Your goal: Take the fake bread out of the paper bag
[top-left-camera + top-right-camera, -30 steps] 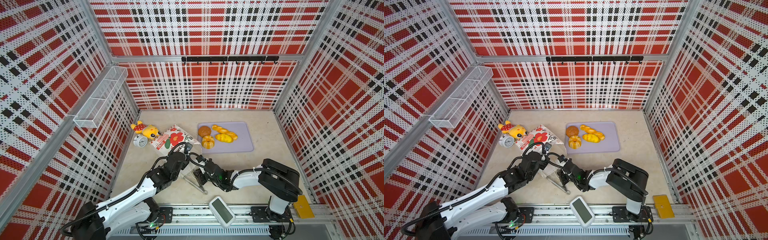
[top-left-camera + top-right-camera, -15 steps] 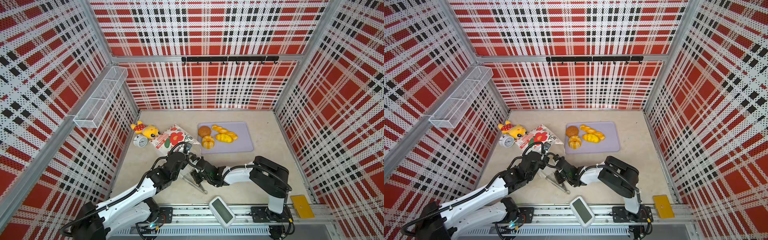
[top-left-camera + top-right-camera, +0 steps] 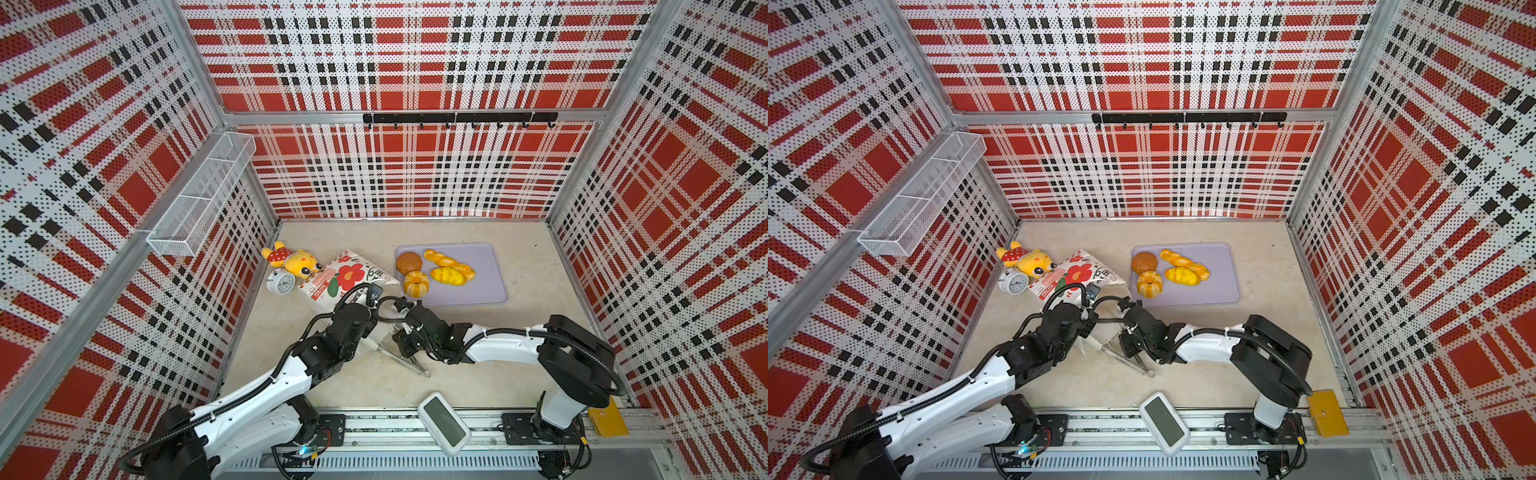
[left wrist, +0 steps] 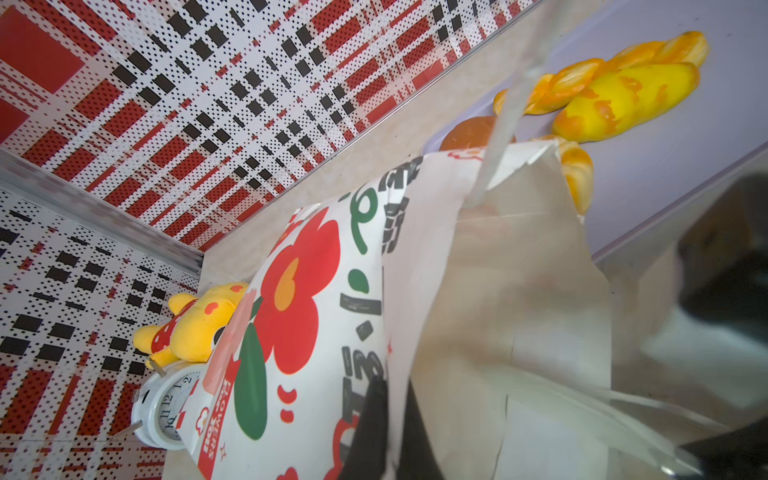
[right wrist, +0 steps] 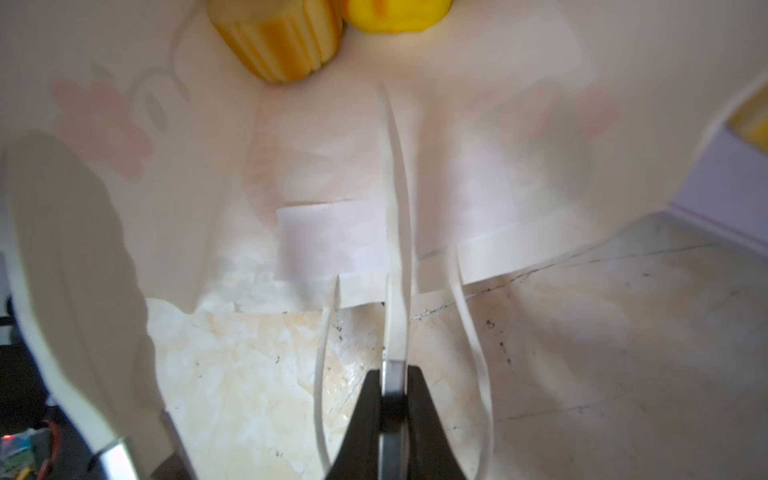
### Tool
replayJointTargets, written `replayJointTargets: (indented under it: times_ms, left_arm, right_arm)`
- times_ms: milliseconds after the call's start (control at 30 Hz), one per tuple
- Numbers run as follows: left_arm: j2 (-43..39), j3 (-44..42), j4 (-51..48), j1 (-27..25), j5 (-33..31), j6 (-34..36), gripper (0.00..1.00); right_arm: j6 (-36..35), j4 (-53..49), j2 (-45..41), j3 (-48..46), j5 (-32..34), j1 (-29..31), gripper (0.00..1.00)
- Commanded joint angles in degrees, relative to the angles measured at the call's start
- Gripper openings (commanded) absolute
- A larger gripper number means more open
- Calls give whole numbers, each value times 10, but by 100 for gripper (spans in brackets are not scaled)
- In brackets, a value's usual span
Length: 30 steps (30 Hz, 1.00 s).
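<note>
Paper bag [image 3: 345,274] lies pinched at its rim by the left hand [image 4: 392,399]; right hand [image 5: 392,370] apparently clamps tongs [image 5: 395,324].

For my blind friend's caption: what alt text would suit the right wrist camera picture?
The right gripper pinches the tongs at the mouth of the paper bag, and the camera looks inside. Two yellow fake bread pieces lie at the far end, and the beige table lies before the bag.
</note>
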Motion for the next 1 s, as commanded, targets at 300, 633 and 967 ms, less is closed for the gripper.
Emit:
replayJointTargets:
  times_ms: [300, 633, 967]
  left_arm:
    - [-10, 5, 10, -7, -2, 9, 0]
    - [-3, 8, 9, -8, -5, 19, 0]
    - [-6, 6, 4, -18, -11, 25, 0]
  right_arm:
    - [-36, -215, -102, 38, -104, -36, 0]
    - [-19, -383, -359, -30, -28, -108, 0]
    - [-143, -262, -308, -22, 129, -538, 0]
